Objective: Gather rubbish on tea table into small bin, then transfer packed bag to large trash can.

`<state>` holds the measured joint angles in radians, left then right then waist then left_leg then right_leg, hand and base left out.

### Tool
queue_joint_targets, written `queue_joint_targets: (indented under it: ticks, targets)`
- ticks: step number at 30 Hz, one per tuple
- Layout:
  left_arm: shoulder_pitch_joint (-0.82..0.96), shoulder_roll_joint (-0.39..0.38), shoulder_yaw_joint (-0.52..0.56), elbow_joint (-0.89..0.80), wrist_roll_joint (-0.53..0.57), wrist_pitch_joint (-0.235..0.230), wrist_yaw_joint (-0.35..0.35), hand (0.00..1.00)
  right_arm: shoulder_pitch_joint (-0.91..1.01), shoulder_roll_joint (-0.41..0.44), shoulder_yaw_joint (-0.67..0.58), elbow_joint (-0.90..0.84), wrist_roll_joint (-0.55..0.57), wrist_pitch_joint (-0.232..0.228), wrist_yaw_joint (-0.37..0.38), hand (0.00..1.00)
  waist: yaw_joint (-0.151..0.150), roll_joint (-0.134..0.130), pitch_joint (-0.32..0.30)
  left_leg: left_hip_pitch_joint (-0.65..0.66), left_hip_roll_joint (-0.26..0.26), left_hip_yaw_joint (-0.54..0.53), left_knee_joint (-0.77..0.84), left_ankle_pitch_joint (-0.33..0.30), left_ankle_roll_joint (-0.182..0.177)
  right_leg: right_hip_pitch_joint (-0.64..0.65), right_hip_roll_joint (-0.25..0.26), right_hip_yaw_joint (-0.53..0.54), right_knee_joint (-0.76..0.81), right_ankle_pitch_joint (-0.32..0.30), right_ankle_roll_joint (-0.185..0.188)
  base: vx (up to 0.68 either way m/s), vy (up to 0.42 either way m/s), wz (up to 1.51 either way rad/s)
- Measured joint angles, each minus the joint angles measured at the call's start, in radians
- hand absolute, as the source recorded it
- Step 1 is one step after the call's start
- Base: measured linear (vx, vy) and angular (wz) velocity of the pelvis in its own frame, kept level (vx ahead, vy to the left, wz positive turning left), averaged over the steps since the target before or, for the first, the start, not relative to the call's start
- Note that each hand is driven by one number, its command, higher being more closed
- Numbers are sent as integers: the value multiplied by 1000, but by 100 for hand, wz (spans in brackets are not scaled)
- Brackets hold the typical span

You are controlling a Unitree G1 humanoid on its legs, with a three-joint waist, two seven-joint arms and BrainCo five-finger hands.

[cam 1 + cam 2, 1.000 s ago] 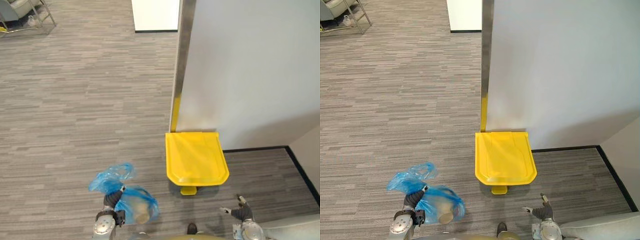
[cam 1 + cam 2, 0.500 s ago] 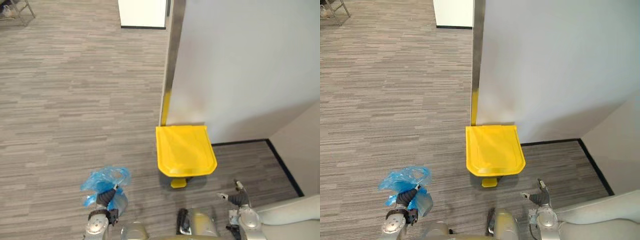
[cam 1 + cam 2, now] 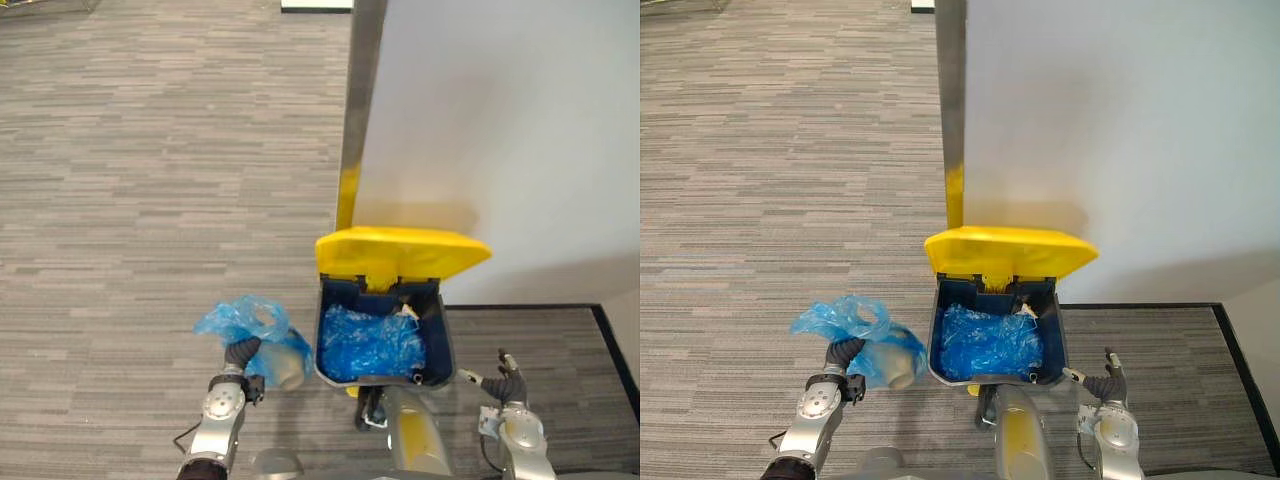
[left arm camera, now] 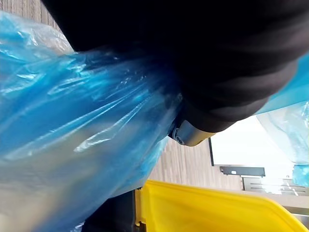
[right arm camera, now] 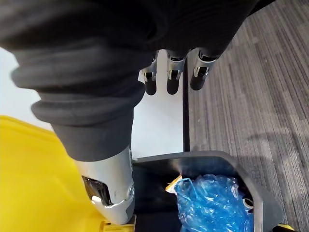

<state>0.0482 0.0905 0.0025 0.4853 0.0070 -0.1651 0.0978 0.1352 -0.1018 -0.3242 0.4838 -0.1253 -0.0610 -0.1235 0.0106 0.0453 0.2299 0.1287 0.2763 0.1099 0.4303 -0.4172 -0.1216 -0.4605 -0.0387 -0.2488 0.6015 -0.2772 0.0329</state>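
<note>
The left hand [image 3: 241, 353] is gripping the blue bag [image 3: 246, 319] at its gathered neck, fingers clamped. The film is probably light, soft and slippery. The right hand [image 3: 507, 384] is moving, fingers apart.

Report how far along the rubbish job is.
Done: the rubbish is packed in the blue plastic bag, and the yellow lid of the dark trash can stands open. In hand: the left hand grips the bag beside the can; the right hand is open. Left: dropping it in.
</note>
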Motion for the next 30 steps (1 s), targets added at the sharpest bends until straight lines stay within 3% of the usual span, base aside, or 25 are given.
queue_joint_targets:
  ticks: [4, 7, 10, 13, 16, 21, 24, 30]
  targets:
    - [0, 5, 8, 40, 0, -8, -1, 100, -47, 17, 186, -3, -3, -1, 26, 0, -4, 3, -3, -22, 23, -29, -85, 29, 11, -4, 33, -28, -86, 40, -20, 24, -109, 9]
    - [-3, 24, 8, 73, 0, -16, -2, 100, -149, 16, 303, 6, -3, -1, 38, 0, 4, 2, -18, -73, 23, -54, -176, 40, 11, -54, 38, -43, -134, 65, 19, -107, -71, 32]
    - [-6, 40, 8, 88, 0, -21, -2, 100, -313, 13, 336, 59, -3, -7, 32, 0, 6, 3, -20, -113, 15, -88, -233, 111, 37, -55, 39, -34, -199, 95, 38, -123, -98, 62]
    - [-10, 42, 3, 88, -1, -33, 11, 100, -491, -23, 335, 136, -2, -13, 7, 0, 37, 3, -21, -161, 12, -112, -236, 120, 41, -74, 36, -46, -240, 126, 20, -124, -67, 29]
    - [-4, 43, -13, 87, -27, -39, 16, 100, -652, -108, 335, 218, -1, -11, -19, 0, 62, 3, -20, -208, 2, -139, -239, 120, 37, -94, 36, -48, -281, 161, 34, -145, -49, 9]
    - [-49, 73, -72, 53, -92, -45, 17, 100, -794, -220, 360, 256, 12, -10, -48, 0, 59, 0, -18, -229, 3, -152, -234, 130, 7, -87, 45, -44, -336, 193, 39, -98, -1, -1]
    - [-93, 80, -131, -14, -124, -59, 14, 100, -796, -236, 385, 260, 32, -10, -47, 0, 54, -2, -11, -250, 6, -167, -207, 125, -2, -84, 54, -34, -349, 200, 47, -77, -3, 7]
    - [-273, 75, -345, -210, -197, -89, -11, 100, -876, -264, 460, 260, 54, -10, -6, 0, 16, -15, 61, -295, 2, -186, -136, 108, -31, -67, 59, -19, -395, 241, 48, -93, 23, 5]
